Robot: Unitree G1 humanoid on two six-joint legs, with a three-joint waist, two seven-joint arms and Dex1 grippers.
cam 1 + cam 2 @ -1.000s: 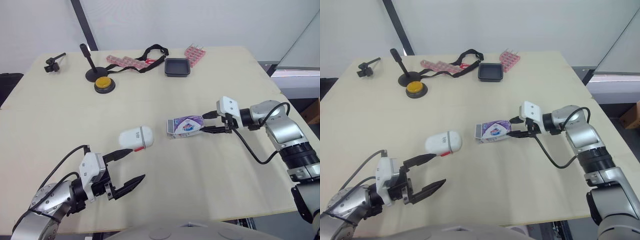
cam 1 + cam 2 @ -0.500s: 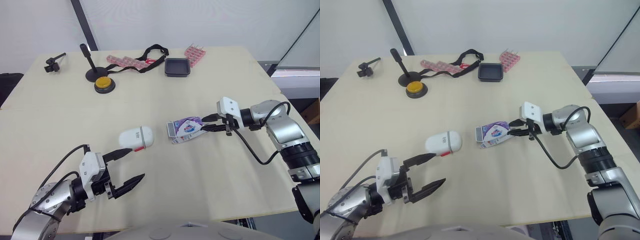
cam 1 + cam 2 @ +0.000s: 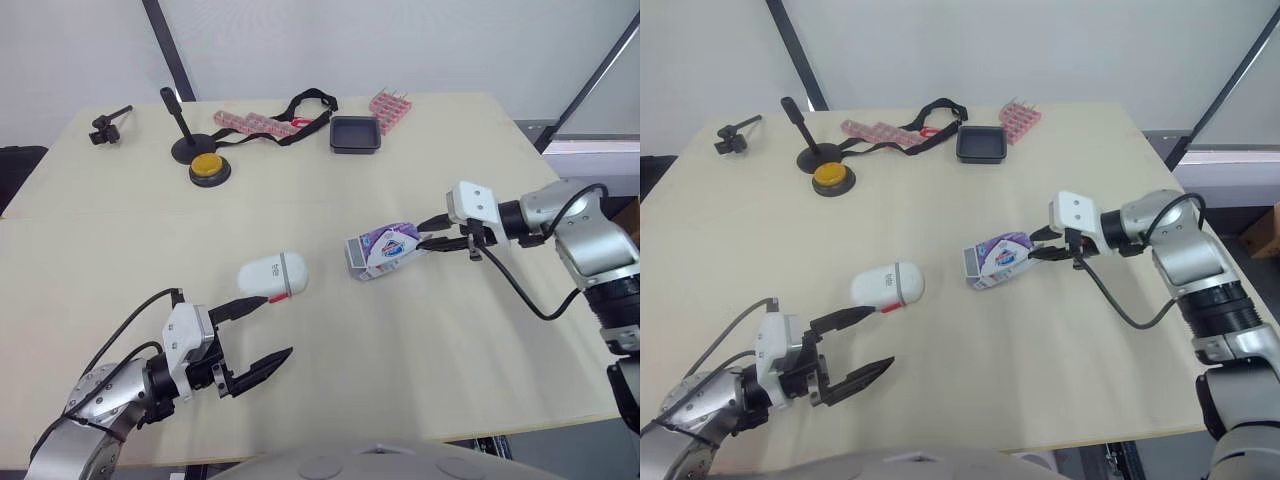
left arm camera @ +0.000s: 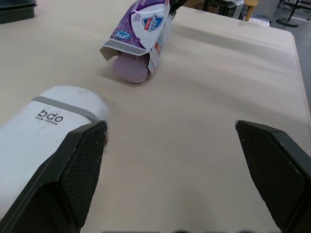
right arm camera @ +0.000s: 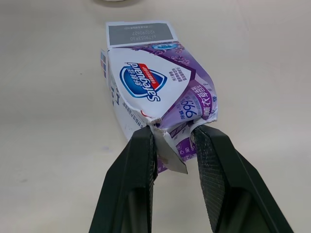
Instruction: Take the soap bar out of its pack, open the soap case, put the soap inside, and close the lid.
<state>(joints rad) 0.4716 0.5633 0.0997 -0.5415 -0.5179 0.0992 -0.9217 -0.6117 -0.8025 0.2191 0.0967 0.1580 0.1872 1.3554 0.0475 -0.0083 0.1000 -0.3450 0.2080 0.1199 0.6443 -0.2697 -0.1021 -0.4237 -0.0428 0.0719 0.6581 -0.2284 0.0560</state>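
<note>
As the right gripper [image 3: 428, 238] is pinching the soap pack's [image 3: 384, 250] raised right end mid-table, the soap bar [image 4: 130, 69] peeking from its mouth, the left gripper [image 3: 275, 325] is hovering wide open, empty, beside the soap case [image 3: 271, 276]; shaking the bar free looks next.

Pale wooden table [image 3: 120, 240] before a plain white wall [image 3: 420, 40].

Silver arms [image 3: 590, 250], black cables [image 3: 545, 318], white wrist blocks [image 3: 470, 201]; left pincer [image 3: 277, 326] & right pincer [image 3: 428, 236] both black.
</note>
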